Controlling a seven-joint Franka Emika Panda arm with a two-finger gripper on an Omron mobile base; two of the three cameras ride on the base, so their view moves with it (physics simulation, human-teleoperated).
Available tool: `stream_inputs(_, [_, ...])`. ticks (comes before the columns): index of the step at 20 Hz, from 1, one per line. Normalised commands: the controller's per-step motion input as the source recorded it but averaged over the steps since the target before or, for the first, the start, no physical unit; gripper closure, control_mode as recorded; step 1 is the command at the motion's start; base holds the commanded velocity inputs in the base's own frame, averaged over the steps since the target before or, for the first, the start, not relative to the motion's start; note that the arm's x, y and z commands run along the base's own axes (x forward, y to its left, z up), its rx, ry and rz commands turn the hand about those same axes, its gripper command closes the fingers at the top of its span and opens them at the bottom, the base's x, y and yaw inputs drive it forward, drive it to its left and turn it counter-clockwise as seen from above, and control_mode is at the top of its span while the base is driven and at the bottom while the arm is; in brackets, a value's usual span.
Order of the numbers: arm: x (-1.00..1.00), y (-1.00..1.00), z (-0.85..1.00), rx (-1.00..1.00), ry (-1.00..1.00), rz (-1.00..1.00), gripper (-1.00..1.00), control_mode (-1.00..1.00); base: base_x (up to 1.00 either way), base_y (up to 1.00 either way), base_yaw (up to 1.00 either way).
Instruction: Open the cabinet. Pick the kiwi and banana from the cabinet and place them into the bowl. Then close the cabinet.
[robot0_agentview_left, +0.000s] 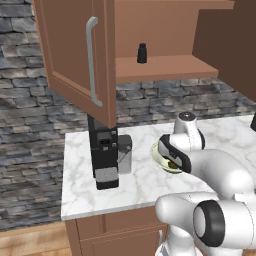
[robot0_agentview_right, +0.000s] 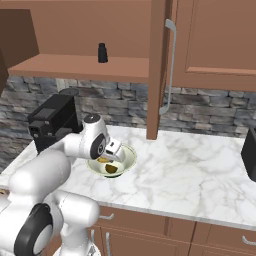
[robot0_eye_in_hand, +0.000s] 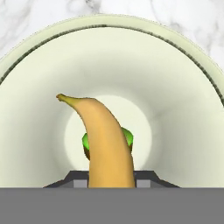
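Banana first: the small curved yellow banana (robot0_eye_in_hand: 107, 144) is clamped between the fingers of the two-finger gripper (robot0_eye_in_hand: 111, 181), its long axis running straight out from the hand, darker tip toward the far wall of the wide pale cream-green bowl (robot0_eye_in_hand: 39, 109). Directly beneath it, on the bowl's floor, lies the rounded olive-brown kiwi (robot0_agentview_right: 111, 169). Judging by this, release needs only a parting of the fingers; the reddish-brown wooden cabinet (robot0_agentview_left: 75, 55) stands open above
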Motion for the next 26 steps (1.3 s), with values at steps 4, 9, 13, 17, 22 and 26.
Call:
stream_inputs(4, [0.05,0.0,-0.11,0.0,0.01,-0.01,1.0,-1.0,0.0,0.0,0.0])
stream_inputs(9, [0.04,0.0,-0.12,0.0,0.01,-0.01,1.0,-1.0,0.0,0.0,0.0])
stream_inputs(13, [0.0,0.0,-0.12,0.0,0.02,0.0,1.0,-1.0,0.0,0.0,0.0])
stream_inputs(17, [0.0,-0.01,-0.13,0.0,0.01,0.0,-1.0,-1.0,0.0,0.0,0.0])
stream_inputs(22, [0.0,-0.03,-0.03,0.01,0.01,0.0,-1.0,-1.0,0.0,0.0,0.0])
stream_inputs(26, [0.0,-0.08,-0.01,0.01,-0.02,0.0,-1.0,-1.0,0.0,0.0,0.0])
